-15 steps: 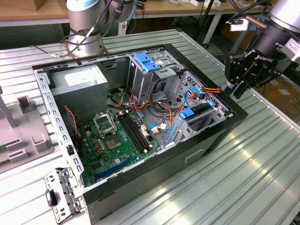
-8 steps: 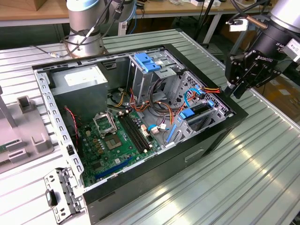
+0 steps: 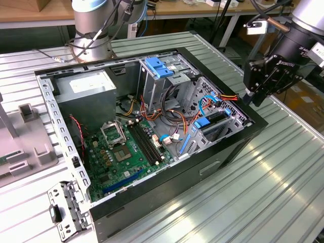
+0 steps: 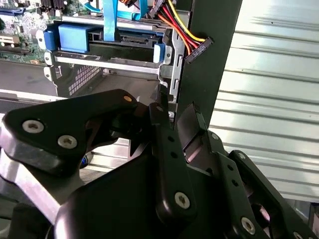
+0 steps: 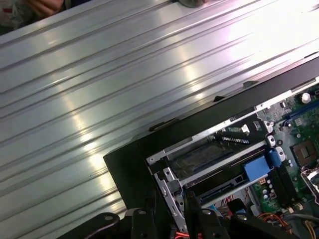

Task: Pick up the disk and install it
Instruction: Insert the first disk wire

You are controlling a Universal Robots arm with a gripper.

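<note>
The disk (image 3: 216, 118) sits inside a lower metal drive bay at the corner of the open computer case nearest the arm, with its blue carrier tab facing inward. In the second wrist view the disk (image 4: 124, 47) lies level in its slot, dark connector edge exposed. In the first wrist view the disk (image 5: 224, 183) rests under another bay. My gripper (image 3: 249, 97) hovers just outside the case wall beside that bay. Its fingers stand slightly apart, holding nothing, in both wrist views (image 4: 177, 119) (image 5: 170, 209).
A red, yellow and black power cable (image 3: 228, 96) hangs over the case wall near the gripper. Inside the case (image 3: 152, 202) are a green motherboard (image 3: 121, 152), a grey power-supply box (image 3: 86, 86) and a blue bracket (image 3: 159, 68) on the upper cage. Ribbed metal table (image 3: 243, 202) surrounds it.
</note>
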